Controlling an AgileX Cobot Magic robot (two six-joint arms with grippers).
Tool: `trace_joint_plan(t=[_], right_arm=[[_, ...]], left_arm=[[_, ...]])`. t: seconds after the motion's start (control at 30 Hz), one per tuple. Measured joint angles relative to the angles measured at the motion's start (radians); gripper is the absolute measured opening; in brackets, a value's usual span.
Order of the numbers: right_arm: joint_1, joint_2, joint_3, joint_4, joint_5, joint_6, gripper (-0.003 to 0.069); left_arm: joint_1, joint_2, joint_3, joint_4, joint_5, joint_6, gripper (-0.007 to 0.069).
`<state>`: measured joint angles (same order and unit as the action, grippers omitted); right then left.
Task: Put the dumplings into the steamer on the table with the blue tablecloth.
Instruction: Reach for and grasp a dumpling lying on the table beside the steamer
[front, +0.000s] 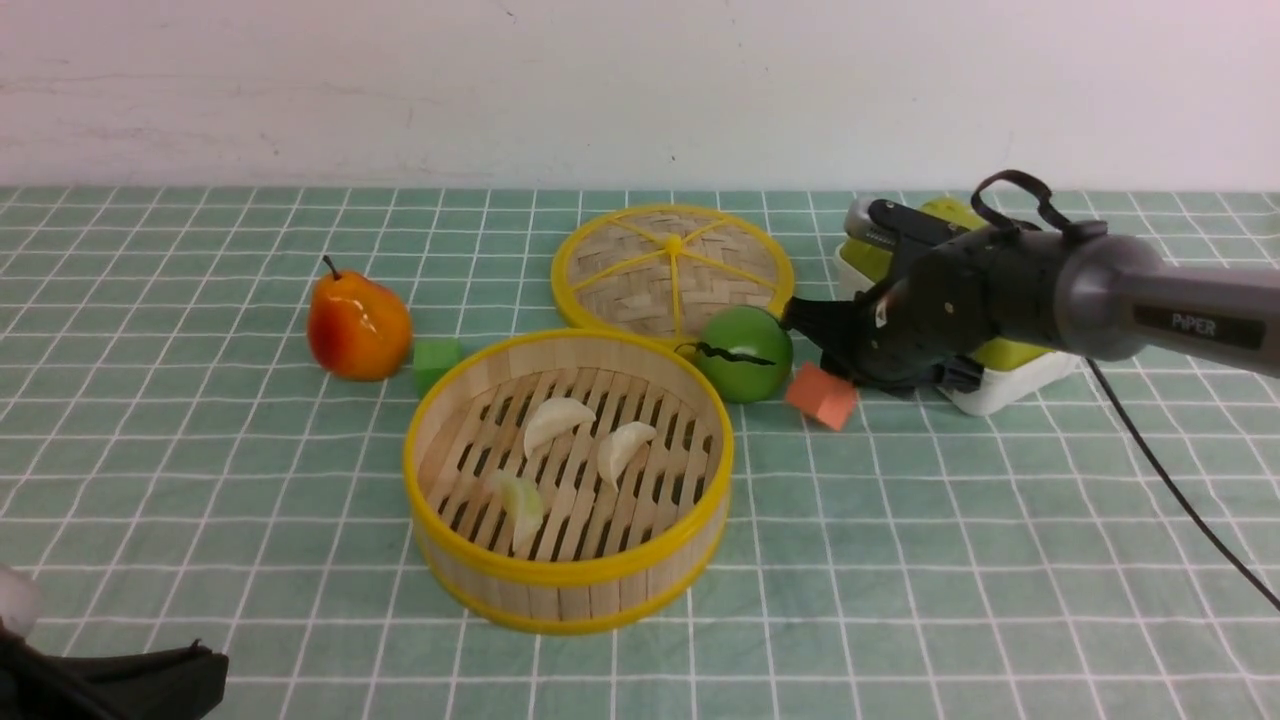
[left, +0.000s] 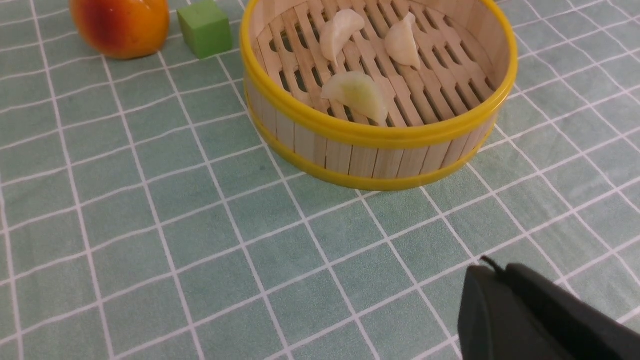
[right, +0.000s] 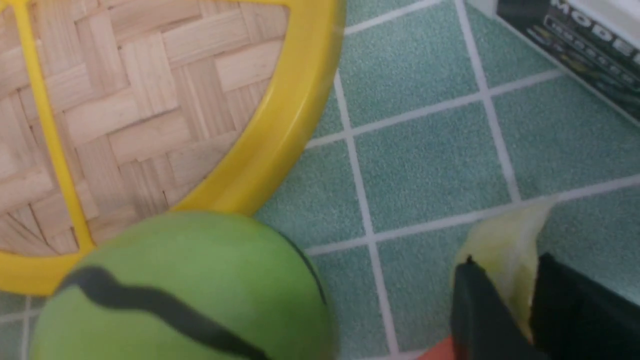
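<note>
Dumplings (front: 555, 420) lie three in the steamer (front: 570, 578). The fourth dumpling (right: 505, 250) is down at the worktop (front: 950, 520) beside the ball (front: 745, 352), the right fingers (right: 475, 310) closing around it. Left fingers (left: 525, 320) sit closed and empty, off to the side. What seems left is gripping that last one, carrying it over and dropping it in.

Finish survey: wood, plastic-looking trim, cloth.
Steamer (front: 568, 590), frame centre: pale bare wooden slats, matt, bound by glossy yellow rims that look plastic. Lid (front: 672, 265), upper centre: woven wood strip, matt, same yellow trim. Dumplings (front: 556, 420) in the steamer: smooth, faintly glossy. Tablecloth (front: 950, 520): matt cloth, finely grained up close. Pear (front: 358, 325) and green ball (front: 745, 352): smooth, shiny skins. Right gripper (right: 507, 265): matt black, apparently plastic; the dumpling (right: 505, 240) at its fingers looks waxy, translucent.
</note>
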<state>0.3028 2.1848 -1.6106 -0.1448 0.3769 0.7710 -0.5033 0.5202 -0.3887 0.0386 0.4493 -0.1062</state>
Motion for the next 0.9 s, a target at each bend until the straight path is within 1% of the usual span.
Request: trace_joint_plan(t=[0.07,0.1,0.13,0.17,0.23,0.4,0.47,0.57,0.63,0.67,0.7,0.73,0.83,0.9], right_arm=[[0.000,-0.015,0.003,0.001,0.016,-0.032,0.0079],[0.000,-0.019,0.003,0.001,0.020,-0.042,0.0063],[0.000,-0.033,0.005,0.001,0.029,-0.063,0.0010],[0.000,-0.046,0.007,0.001,0.033,-0.079,-0.0009],[0.000,-0.083,0.008,0.001,0.044,-0.109,-0.0020],[0.000,-0.139,0.009,0.002,0.064,-0.160,-0.0020],[0.000,-0.144,0.009,0.004,0.075,-0.162,-0.0020],[0.000,-0.136,0.009,0.009,0.103,-0.165,-0.0003],[0.000,-0.128,0.009,0.009,0.116,-0.166,0.0027],[0.000,-0.118,0.009,0.009,0.126,-0.170,0.0059],[0.000,-0.112,0.009,0.009,0.134,-0.180,0.0105],[0.000,-0.108,0.009,0.010,0.137,-0.186,0.0127],[0.000,-0.089,0.009,0.025,0.140,-0.221,0.0245],[0.000,-0.078,0.009,0.033,0.139,-0.254,0.0288]], left_arm=[[0.000,0.000,0.000,0.000,0.000,0.000,0.0017],[0.000,0.000,0.000,0.000,0.000,0.000,0.0017],[0.000,0.000,0.000,0.000,0.000,0.000,0.0017],[0.000,0.000,0.000,0.000,0.000,0.000,0.0017],[0.000,0.000,0.000,0.000,0.000,0.000,0.0017],[0.000,0.000,0.000,0.000,0.000,0.000,0.0017],[0.000,0.000,0.000,0.000,0.000,0.000,0.0017],[0.000,0.000,0.000,0.000,0.000,0.000,0.0017],[0.000,0.000,0.000,0.000,0.000,0.000,0.0017],[0.000,0.000,0.000,0.000,0.000,0.000,0.0017],[0.000,0.000,0.000,0.000,0.000,0.000,0.0017],[0.000,0.000,0.000,0.000,0.000,0.000,0.0017],[0.000,0.000,0.000,0.000,0.001,0.000,0.0021],[0.000,0.000,0.001,0.000,0.001,0.000,0.0022]])
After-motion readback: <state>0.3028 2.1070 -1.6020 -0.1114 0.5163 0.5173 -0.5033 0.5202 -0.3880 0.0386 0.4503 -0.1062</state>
